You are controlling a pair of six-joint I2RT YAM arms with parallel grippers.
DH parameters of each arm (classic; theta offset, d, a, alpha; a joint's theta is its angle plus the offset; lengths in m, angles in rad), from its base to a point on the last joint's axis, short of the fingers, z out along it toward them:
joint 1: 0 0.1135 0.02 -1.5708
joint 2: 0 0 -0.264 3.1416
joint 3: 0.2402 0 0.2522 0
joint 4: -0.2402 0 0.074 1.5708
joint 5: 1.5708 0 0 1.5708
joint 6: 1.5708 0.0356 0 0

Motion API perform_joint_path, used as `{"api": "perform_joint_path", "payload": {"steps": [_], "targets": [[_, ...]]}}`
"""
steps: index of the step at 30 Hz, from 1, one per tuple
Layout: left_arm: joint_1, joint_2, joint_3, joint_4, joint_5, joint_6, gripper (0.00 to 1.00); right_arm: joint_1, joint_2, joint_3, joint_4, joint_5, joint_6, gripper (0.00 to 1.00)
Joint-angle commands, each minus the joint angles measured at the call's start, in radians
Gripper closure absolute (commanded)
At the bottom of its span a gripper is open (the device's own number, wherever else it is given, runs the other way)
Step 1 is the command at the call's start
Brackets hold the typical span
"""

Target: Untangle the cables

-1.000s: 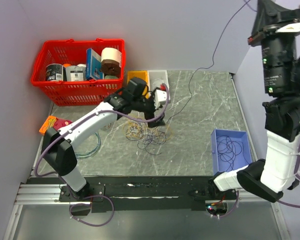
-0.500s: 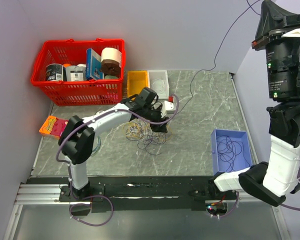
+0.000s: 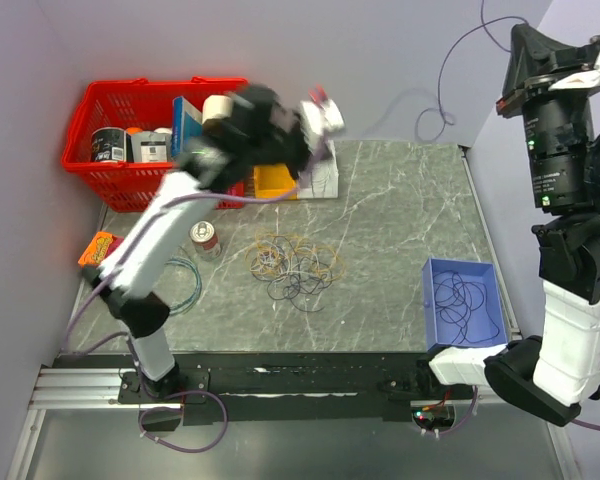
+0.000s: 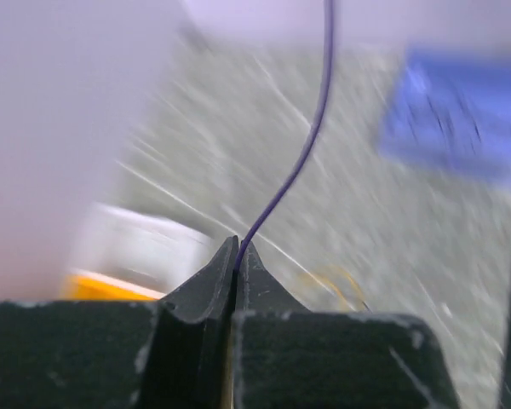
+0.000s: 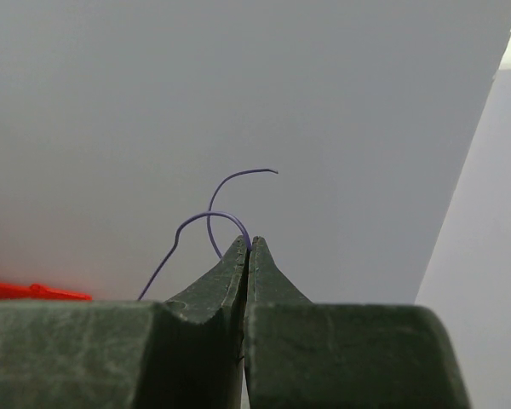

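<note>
Top external has my left gripper (image 3: 318,108) swung up and back off the heap (image 3: 295,265) mid-table, jaws clamped on a purple cable (image 4: 302,162) that my right gripper (image 5: 248,245) also pinches high, so this strand looks nearly free.

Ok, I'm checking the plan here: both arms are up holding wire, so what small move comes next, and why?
Probably lower the left jaws by the white tray at the back. Left jaws and right jaws are each shut on a thin purple wire, apparently one strand lifted clear of the heap.
</note>
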Motion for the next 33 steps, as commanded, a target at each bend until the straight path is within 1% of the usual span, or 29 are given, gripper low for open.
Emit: {"api": "perform_joint_path", "payload": {"steps": [1, 3, 5, 6, 7, 8, 9, 10, 12, 13, 14, 15, 16, 17, 19, 20, 22, 23, 24, 25, 26, 27, 28, 29, 30, 31, 33], "targets": [[0.002, -0.16, 0.316, -0.167, -0.125, -0.054, 0.99, -0.003, 0.013, -0.023, -0.028, -0.025, 0.023, 1.0], [0.003, -0.169, 0.341, -0.182, -0.137, -0.072, 0.99, -0.003, 0.021, -0.032, -0.044, -0.036, 0.032, 1.0], [0.008, -0.177, 0.304, -0.187, -0.11, -0.085, 0.99, -0.003, 0.033, -0.042, -0.074, -0.057, 0.041, 1.0], [0.006, -0.18, 0.237, -0.182, -0.102, -0.088, 0.99, -0.005, 0.033, -0.052, -0.093, -0.068, 0.058, 1.0], [0.006, -0.183, 0.2, -0.174, -0.096, -0.093, 0.99, -0.003, 0.027, -0.069, -0.134, -0.112, 0.065, 1.0], [0.006, -0.184, 0.166, -0.165, -0.094, -0.099, 0.99, -0.003, 0.016, -0.127, -0.15, -0.151, 0.075, 1.0], [0.006, -0.186, 0.098, -0.156, -0.094, -0.102, 0.99, -0.003, 0.004, -0.168, -0.165, -0.197, 0.072, 1.0], [0.006, -0.186, 0.067, -0.133, -0.094, -0.103, 0.99, -0.003, -0.034, -0.269, -0.183, -0.344, 0.067, 1.0], [0.006, -0.184, -0.022, -0.107, -0.088, -0.099, 0.99, -0.003, -0.085, -0.395, -0.19, -0.52, 0.043, 1.0], [0.006, -0.181, -0.049, -0.087, -0.086, -0.096, 0.99, -0.003, -0.15, -0.546, -0.143, -0.601, 0.038, 1.0], [0.006, -0.18, -0.097, -0.075, -0.086, -0.09, 0.99, -0.001, -0.187, -0.631, -0.092, -0.718, 0.058, 1.0], [0.006, -0.177, -0.119, -0.066, -0.094, -0.085, 0.99, -0.001, -0.227, -0.719, -0.034, -0.743, 0.076, 1.0], [0.005, -0.175, -0.139, -0.044, -0.097, -0.082, 0.99, 0.0, -0.298, -0.873, 0.031, -0.754, 0.09, 1.0], [0.005, -0.172, -0.176, -0.035, -0.099, -0.077, 0.99, -0.003, -0.327, -0.935, 0.11, -0.759, 0.119, 1.0], [0.002, -0.161, -0.211, -0.01, -0.099, -0.062, 0.99, -0.001, -0.37, -1.05, 0.136, -0.716, 0.148, 1.0], [-0.003, -0.158, -0.249, 0.017, -0.099, -0.063, 0.99, -0.003, -0.376, -1.071, 0.13, -0.679, 0.189, 1.0], [-0.026, -0.136, -0.276, 0.04, -0.099, -0.07, 0.99, -0.003, -0.378, -1.092, 0.061, -0.497, 0.243, 1.0], [-0.035, -0.126, -0.288, 0.052, -0.097, -0.071, 0.99, -0.005, -0.375, -1.089, 0.024, -0.404, 0.309, 1.0], [-0.047, -0.103, -0.288, 0.057, -0.093, -0.074, 0.99, -0.015, -0.37, -1.082, -0.06, -0.164, 0.349, 1.0], [-0.06, -0.089, -0.287, 0.062, -0.083, -0.079, 0.99, -0.037, -0.357, -1.053, -0.126, -0.08, 0.393, 1.0], [-0.081, -0.077, -0.276, 0.071, -0.061, -0.083, 0.99, -0.075, -0.352, -1.039, -0.184, -0.02, 0.488, 1.0], [-0.092, -0.048, -0.267, 0.086, -0.047, -0.1, 0.99, -0.118, -0.358, -1.033, -0.27, 0.004, 0.53, 1.0], [-0.115, -0.03, -0.253, 0.092, -0.034, -0.109, 0.99, -0.22, -0.373, -1.051, -0.285, -0.005, 0.565, 1.0], [-0.127, -0.007, -0.215, 0.094, -0.011, -0.125, 0.99, -0.262, -0.398, -1.074, -0.283, -0.013, 0.607, 1.0], [-0.141, 0.042, -0.19, 0.093, -0.008, -0.129, 0.99, -0.297, -0.454, -1.103, -0.268, -0.021, 0.616, 1.0], [-0.171, 0.068, -0.163, 0.091, -0.008, -0.134, 0.99, -0.36, -0.478, -1.147, -0.266, -0.024, 0.625, 1.0], [-0.205, 0.146, -0.084, 0.085, 0.004, -0.14, 0.99, -0.402, -0.522, -1.177, -0.282, -0.002, 0.648, 1.0]]}}
